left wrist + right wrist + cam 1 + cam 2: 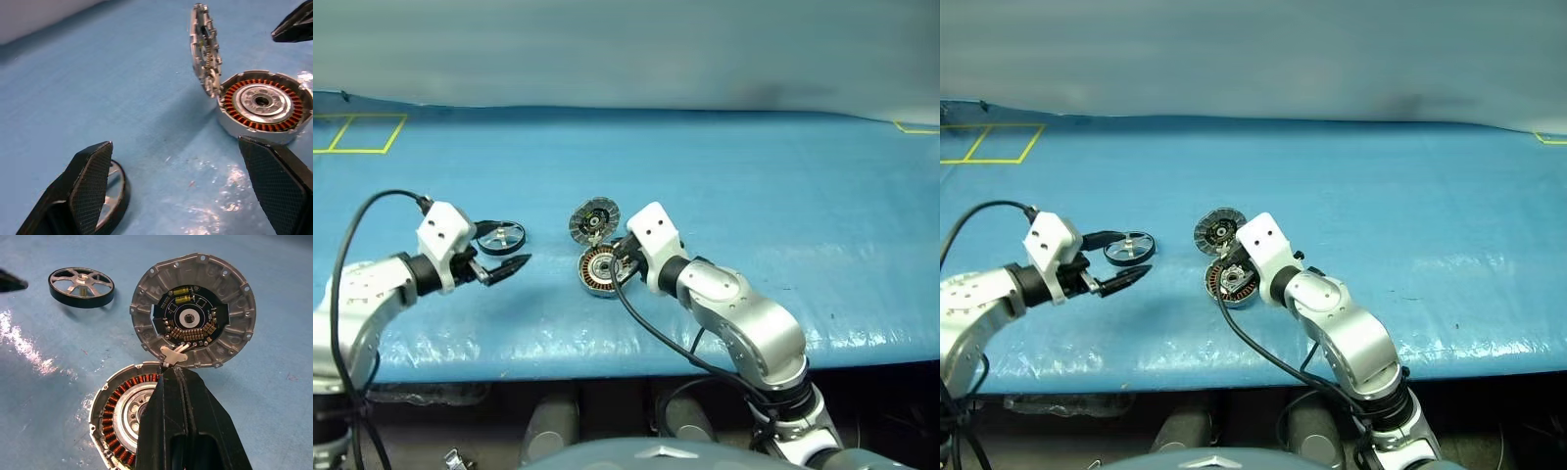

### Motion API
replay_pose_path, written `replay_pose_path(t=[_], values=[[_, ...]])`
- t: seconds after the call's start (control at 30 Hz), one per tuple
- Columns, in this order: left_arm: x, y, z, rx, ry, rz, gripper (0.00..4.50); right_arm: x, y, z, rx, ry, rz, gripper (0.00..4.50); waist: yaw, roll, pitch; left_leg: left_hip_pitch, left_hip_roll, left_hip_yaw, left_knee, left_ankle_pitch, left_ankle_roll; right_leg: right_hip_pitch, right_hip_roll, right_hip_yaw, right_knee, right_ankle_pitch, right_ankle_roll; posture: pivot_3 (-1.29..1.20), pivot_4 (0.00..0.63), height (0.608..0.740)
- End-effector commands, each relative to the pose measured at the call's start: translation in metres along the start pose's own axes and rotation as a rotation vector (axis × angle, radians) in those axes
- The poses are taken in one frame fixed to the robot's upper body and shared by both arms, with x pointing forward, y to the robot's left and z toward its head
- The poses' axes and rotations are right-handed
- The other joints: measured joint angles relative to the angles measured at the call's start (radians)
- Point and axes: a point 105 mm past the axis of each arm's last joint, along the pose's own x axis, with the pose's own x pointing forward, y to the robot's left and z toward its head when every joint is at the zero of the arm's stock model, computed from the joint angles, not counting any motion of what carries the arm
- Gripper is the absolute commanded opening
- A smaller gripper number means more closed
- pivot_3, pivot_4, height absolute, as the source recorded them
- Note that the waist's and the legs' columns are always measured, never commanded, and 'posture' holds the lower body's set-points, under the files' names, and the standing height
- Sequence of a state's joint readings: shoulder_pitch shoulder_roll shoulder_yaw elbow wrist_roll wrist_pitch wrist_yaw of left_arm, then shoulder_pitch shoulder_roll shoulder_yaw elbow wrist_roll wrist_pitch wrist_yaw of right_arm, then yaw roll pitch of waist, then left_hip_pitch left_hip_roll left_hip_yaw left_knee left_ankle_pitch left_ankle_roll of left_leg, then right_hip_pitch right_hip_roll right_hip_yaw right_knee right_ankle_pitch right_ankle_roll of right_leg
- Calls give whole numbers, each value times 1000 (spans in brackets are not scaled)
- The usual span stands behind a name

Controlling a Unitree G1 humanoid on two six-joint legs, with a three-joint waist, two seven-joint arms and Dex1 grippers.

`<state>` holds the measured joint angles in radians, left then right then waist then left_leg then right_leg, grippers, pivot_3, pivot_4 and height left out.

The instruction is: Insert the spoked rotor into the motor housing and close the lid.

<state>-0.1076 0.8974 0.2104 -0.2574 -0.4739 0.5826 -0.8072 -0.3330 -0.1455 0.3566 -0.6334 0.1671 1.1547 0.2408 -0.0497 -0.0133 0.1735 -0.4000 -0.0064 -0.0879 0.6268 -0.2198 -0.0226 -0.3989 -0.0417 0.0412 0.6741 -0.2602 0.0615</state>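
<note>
Hovering spread wide beside the spoked rotor (501,236), the left gripper (505,267) held nothing, while the right gripper (177,382), pressed together, sat over the motor housing (264,105), its lid (194,317) open.

A glossy blue sheet (724,166) covers the work surface, catching bright glare patches along its near edge. Yellow tape lines (357,134) mark boxes at its far corners. Beyond it rises a plain grey-blue wall (626,49).

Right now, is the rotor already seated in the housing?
No. The spoked rotor lies flat on the blue mat, apart from the motor housing, whose copper windings are exposed under the open lid.
</note>
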Motion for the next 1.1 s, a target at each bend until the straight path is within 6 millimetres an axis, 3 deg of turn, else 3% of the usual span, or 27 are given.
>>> replay_pose_path(t=[0.03,0.23,0.43,0.73,1.1], values=[[-4,24,4,-17,63,-36,4500,3,10,7,6,-53,22,20,-4,0,0,0,0,0,0,0,0,0,0,0,0,0,0,0,150,740],[5,55,8,-57,221,-104,4500,9,16,4,33,-63,28,20,-10,-2,1,-1,-1,0,-1,0,0,-1,0,0,0,0,0,0,150,740],[22,70,12,-22,375,-168,4500,12,18,1,44,-71,28,20,-14,-3,2,-2,-1,0,-1,0,0,-2,1,1,1,0,0,0,150,740],[30,83,-1,22,602,-202,4500,14,19,-3,51,-61,35,20,-19,-4,2,-14,-1,-1,2,1,-1,-15,2,1,5,3,-5,0,150,740],[35,88,11,66,740,-202,4500,15,30,-9,57,-33,97,20,-19,-5,2,-15,-1,-2,3,1,-1,-15,2,1,5,3,-4,0,150,740]])
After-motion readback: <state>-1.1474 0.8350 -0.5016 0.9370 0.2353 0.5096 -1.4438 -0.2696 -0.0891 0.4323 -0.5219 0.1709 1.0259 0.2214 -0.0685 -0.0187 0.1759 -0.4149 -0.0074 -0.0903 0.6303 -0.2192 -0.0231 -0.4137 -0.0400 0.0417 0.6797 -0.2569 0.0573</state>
